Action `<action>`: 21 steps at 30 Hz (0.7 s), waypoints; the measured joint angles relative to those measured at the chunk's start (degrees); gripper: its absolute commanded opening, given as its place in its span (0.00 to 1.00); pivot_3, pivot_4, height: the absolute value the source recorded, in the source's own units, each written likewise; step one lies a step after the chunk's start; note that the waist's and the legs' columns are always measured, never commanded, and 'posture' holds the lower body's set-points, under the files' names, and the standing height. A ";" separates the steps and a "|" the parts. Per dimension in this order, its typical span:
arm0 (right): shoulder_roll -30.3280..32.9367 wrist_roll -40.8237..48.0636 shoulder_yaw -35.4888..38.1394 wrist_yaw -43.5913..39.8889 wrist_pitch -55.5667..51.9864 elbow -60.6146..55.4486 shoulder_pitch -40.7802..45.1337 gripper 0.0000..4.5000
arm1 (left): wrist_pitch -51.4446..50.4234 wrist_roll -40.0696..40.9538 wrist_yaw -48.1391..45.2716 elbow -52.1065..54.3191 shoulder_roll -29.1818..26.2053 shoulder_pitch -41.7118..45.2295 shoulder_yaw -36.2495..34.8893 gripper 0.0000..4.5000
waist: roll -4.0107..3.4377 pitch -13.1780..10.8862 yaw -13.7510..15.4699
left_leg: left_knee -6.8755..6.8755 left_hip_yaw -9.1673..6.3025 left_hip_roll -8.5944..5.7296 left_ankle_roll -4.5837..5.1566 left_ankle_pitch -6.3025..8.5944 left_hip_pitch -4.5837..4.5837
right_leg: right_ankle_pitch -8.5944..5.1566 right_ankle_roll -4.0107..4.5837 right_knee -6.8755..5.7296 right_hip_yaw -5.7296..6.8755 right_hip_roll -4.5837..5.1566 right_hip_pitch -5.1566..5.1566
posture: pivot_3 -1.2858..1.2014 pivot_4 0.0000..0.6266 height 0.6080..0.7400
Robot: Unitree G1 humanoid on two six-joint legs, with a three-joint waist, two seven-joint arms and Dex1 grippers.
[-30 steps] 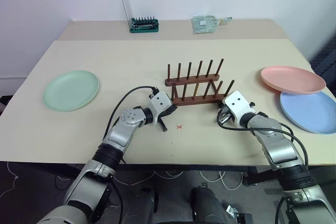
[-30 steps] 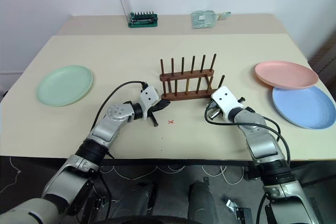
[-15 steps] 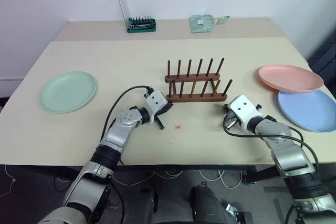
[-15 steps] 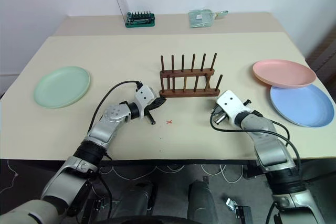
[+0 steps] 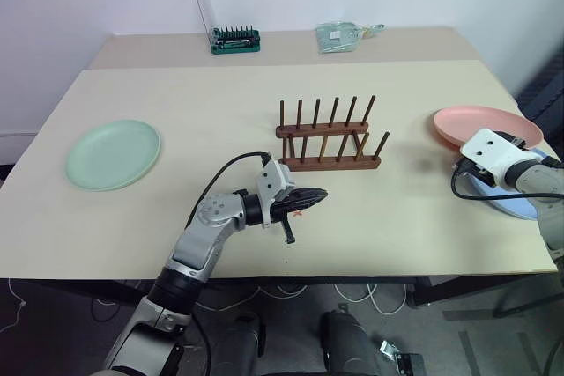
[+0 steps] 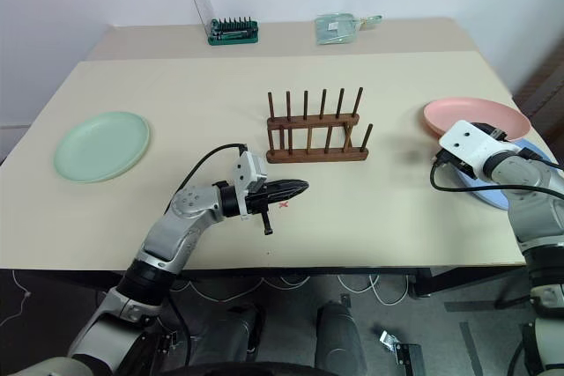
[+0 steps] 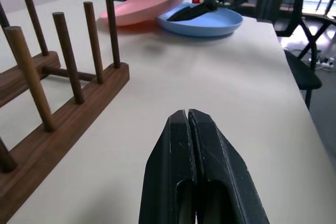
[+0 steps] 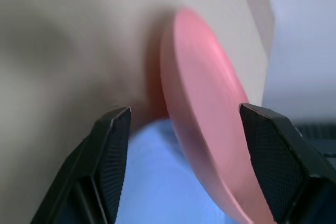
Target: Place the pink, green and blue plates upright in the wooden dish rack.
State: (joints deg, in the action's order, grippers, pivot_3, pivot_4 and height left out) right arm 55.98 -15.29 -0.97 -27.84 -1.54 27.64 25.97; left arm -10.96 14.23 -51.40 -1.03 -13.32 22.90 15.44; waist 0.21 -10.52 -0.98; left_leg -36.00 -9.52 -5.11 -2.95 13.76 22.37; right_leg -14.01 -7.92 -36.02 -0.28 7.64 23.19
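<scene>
Two things have just changed. The right end effector point(image 8: 181, 174) has swung away from the wooden dish rack point(image 5: 328, 140) out to the right edge of the desk point(image 5: 220, 94), and its fingers, pressed together a moment ago, now stand spread, framing the near rim of the pink plate point(image 5: 476, 124). That plate lies partly on top of the blue plate point(image 7: 202, 22), its rim lifted off the desk, which should make it the easier one to pinch. The left end effector point(image 5: 308, 197) has drawn back from the rack and hangs level, fingers pressed together on nothing, pointing right. The green plate point(image 5: 113, 153) lies flat, far left. The rack is empty, so I judge the first pick is only starting.
</scene>
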 measured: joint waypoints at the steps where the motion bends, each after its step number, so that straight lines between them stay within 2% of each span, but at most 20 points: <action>1: 0.19 -0.98 -1.10 0.31 2.09 3.01 1.55 0.74 | -0.01 0.00 0.19 0.00 -0.07 0.01 -0.05 0.01 | 0.00 0.00 0.03 | -0.01 0.01 0.00 0.00 0.00 0.00 | 0.00 0.00 0.00 -0.01 0.00 0.00 | 0.52 0.24 1.00; 4: 0.91 -4.08 -3.37 1.85 6.56 10.71 5.59 0.74 | -0.02 0.00 0.36 0.02 -0.22 0.01 -0.24 0.01 | 0.00 0.00 0.14 | 0.00 0.02 -0.01 0.00 0.00 0.00 | 0.00 0.00 0.01 -0.05 0.00 0.00 | 0.52 0.24 1.00; 6: 1.24 -5.34 -4.51 2.25 8.79 14.69 7.18 0.62 | -0.02 0.00 0.48 0.03 -0.40 0.00 -0.45 0.01 | 0.00 0.00 0.22 | 0.01 0.01 -0.02 0.00 0.00 0.01 | 0.00 0.00 0.02 -0.06 0.00 0.00 | 0.52 0.24 1.00; 7: 1.24 -5.93 -5.06 2.30 9.83 16.40 7.81 0.54 | -0.03 0.00 0.62 0.03 -0.50 0.00 -0.47 0.01 | 0.00 0.00 0.19 | 0.01 0.02 -0.03 0.00 0.00 0.01 | 0.00 0.00 0.03 -0.07 0.00 -0.01 | 0.52 0.24 1.00; 10: 1.23 -6.58 -5.62 2.49 11.94 19.20 8.64 0.20 | -0.10 0.00 0.87 0.09 -0.50 0.00 -0.48 0.01 | -0.01 0.00 0.17 | 0.00 0.03 -0.03 0.00 0.00 0.01 | 0.00 0.00 0.02 -0.10 0.00 0.00 | 0.52 0.24 1.00; 12: 1.20 -6.85 -5.64 2.59 12.57 19.31 8.71 0.01 | -0.29 0.01 1.11 0.15 -0.44 0.00 -0.48 0.01 | -0.01 0.00 0.06 | 0.00 0.03 -0.03 0.00 0.00 0.00 | 0.00 0.00 0.01 -0.10 -0.01 0.00 | 0.52 0.24 1.00; 21: 2.47 -8.09 -4.53 6.35 12.75 12.02 6.97 0.01 | -0.04 -0.05 1.81 0.73 -0.22 0.04 -0.56 0.01 | -0.07 -0.02 0.17 | 0.00 0.10 -0.03 0.00 0.00 -0.01 | 0.00 -0.01 0.00 -0.21 -0.02 0.04 | 0.52 0.24 1.00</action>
State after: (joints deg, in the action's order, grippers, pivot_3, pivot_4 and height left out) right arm 58.45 -23.38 -5.50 -21.49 11.21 39.66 32.93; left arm -10.99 14.18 -49.59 -0.30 -13.54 22.93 14.88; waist 0.14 -10.54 -0.80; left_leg -36.00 -9.43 -5.14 -2.96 13.76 22.36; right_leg -14.01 -7.93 -36.02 -0.49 7.62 23.23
